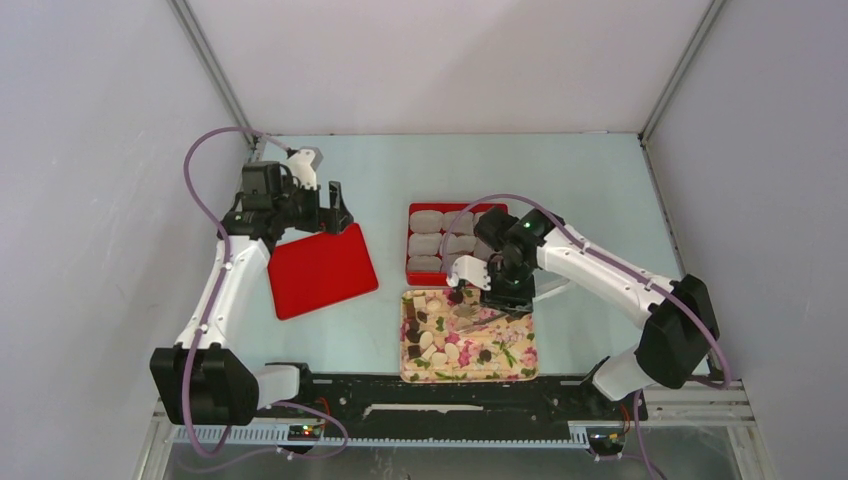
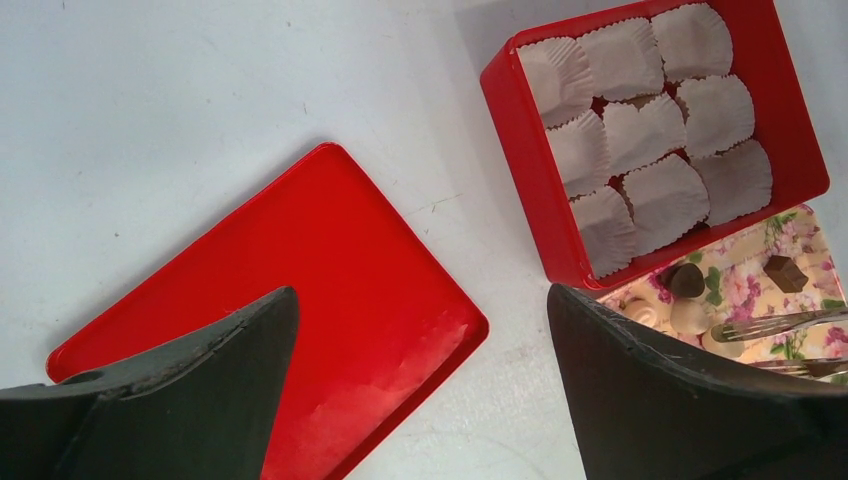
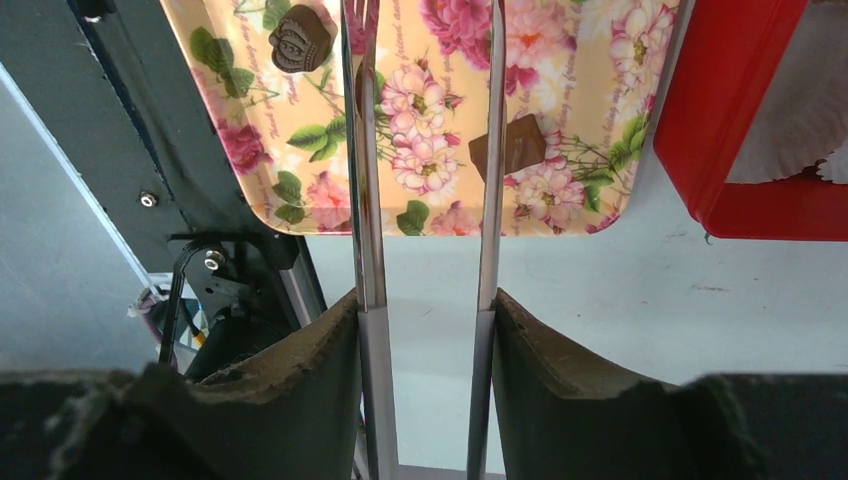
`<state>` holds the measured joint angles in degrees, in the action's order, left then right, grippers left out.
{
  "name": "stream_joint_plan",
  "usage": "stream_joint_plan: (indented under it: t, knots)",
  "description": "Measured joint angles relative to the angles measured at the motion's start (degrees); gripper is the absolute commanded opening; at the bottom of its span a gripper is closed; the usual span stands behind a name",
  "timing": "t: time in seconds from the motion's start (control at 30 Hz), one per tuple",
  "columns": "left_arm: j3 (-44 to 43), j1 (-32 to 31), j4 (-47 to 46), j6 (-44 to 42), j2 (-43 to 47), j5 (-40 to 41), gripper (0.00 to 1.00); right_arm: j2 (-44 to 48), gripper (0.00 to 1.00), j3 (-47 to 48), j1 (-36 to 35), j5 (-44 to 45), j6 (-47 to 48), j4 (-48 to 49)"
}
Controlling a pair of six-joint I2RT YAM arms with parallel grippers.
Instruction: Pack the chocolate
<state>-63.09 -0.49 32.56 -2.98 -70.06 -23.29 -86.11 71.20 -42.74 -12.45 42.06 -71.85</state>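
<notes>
**Over the flowered tray: tongs pinched, chocolate ahead**

Only the right wrist view shows the right pincer [image 3: 425,310] pressed onto metal tongs [image 3: 365,200], blades apart. Ahead of it, one blade crosses a dark square chocolate [image 3: 510,145]. A dark round piece [image 3: 300,38] lies just outside the other blade. Both sit on the tray [image 3: 330,222]. The left wrist view and the top external view both show the left pincer [image 2: 420,300] spread wide, holding nothing. A red lid [image 2: 330,260] lies below it on the tabletop [image 2: 200,90], and beyond it stands a red box [image 2: 515,160] of paper cups [image 2: 640,120].

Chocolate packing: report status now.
Left hand open over lid. Right hand gripping tongs above tray. Chocolate on tray, box cups empty. No obstruction seen.
</notes>
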Motion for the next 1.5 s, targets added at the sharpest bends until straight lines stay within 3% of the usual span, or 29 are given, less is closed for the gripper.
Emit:
stream_joint_plan:
  t: [0.33,0.63,0.97,1.5]
  knots:
    - [0.5,0.0,-0.5,0.0,0.0,-1.0,1.00,-1.4,0.28,-0.6,-2.1,4.2,-1.1,2.2]
    - [0.5,0.0,-0.5,0.0,0.1,-1.8,0.99,0.9,0.23,0.7,-2.2,6.1,-1.1,-0.5]
    - [2.5,0.0,-1.2,-0.3,1.6,-2.5,0.97,0.6,0.22,15.0,4.9,1.3,-1.2,0.2]
    - [2.8,0.0,-0.2,-1.6,5.7,-2.4,0.97,-26.7,0.23,40.7,10.6,3.2,-8.7,9.3]
